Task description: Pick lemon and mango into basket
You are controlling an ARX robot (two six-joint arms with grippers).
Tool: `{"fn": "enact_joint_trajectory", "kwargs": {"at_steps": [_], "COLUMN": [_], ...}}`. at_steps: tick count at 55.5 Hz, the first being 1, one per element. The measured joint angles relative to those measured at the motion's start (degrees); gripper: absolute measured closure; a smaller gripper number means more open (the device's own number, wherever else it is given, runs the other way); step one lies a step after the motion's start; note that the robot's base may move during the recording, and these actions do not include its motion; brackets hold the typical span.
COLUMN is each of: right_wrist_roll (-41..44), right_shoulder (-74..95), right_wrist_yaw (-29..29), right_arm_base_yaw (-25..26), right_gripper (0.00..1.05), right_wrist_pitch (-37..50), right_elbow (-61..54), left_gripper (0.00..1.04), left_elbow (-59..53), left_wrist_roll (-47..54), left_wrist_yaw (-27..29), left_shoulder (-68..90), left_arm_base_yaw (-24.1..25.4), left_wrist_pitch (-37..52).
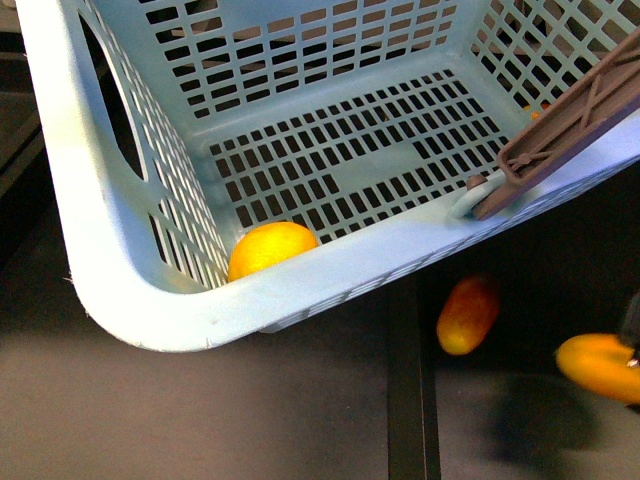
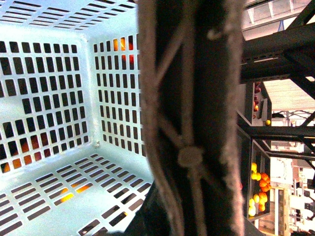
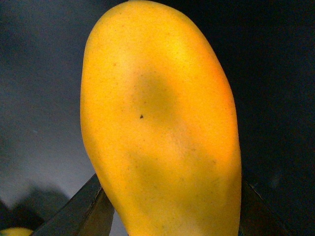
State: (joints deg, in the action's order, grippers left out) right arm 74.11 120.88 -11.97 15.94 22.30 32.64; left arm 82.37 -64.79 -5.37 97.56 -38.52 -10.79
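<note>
The light teal basket (image 1: 300,285) fills the upper front view, tilted, with its near corner low. A yellow-orange lemon (image 1: 270,247) lies inside it against that corner. The basket's ribbed brown handle (image 1: 575,120) crosses the right rim. In the left wrist view this handle (image 2: 192,118) fills the centre, with my left gripper (image 2: 189,214) shut on it, jaws mostly hidden. The golden mango (image 3: 157,128) fills the right wrist view, with my right gripper (image 3: 170,216) shut on its lower end. In the front view the mango (image 1: 600,365) hangs at the far right edge, outside the basket.
An oblong red-orange fruit (image 1: 467,314) lies on the dark table just below the basket's front wall. A black seam (image 1: 405,400) runs down the table. Past the handle, the left wrist view shows metal framing and a crate of fruit (image 2: 258,189).
</note>
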Motion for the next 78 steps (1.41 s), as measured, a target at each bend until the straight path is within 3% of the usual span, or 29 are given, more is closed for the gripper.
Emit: {"fn": "enact_joint_trajectory", "kwargs": {"at_steps": [15,23,37,46,57,63,70,78], "right_wrist_roll": [-5.6,-13.5,-32.8,-46.7,-66.4,-75.6,-84.3,-88.6], "right_shoulder": [-14.8,-25.3,-45.7,-56.4,-65.4,-67.7,-66.1,-60.8], "right_wrist_yaw": [-5.2,-11.7,-23.9,-26.7,-23.2,-18.4,-7.8,1.8], "right_arm_base_yaw": [13.6,18.6,20.0,19.7,15.4,9.5,-2.6,-13.5], "right_gripper": [0.48,0.48,0.48,0.48,0.48,0.48,0.48,0.48], "right_wrist_pitch": [-7.8,-12.7,-16.2,-13.6,-7.9,-5.3,-0.5,4.8], "right_elbow": [0.2,0.1,-4.6,-7.7,-9.5,-9.5,-8.2,-5.0], "left_gripper": [1.01,1.01,1.01,1.01,1.01,1.01,1.01,1.01], "left_elbow": [0.0,0.0,0.0,0.0,0.0,0.0,0.0,0.0], "left_wrist_roll": [0.0,0.0,0.0,0.0,0.0,0.0,0.0,0.0], "left_wrist_yaw": [0.0,0.0,0.0,0.0,0.0,0.0,0.0,0.0], "left_shoulder": [0.0,0.0,0.0,0.0,0.0,0.0,0.0,0.0], "left_arm_base_yaw": [0.0,0.0,0.0,0.0,0.0,0.0,0.0,0.0], "left_wrist_pitch": [0.0,0.0,0.0,0.0,0.0,0.0,0.0,0.0]}}
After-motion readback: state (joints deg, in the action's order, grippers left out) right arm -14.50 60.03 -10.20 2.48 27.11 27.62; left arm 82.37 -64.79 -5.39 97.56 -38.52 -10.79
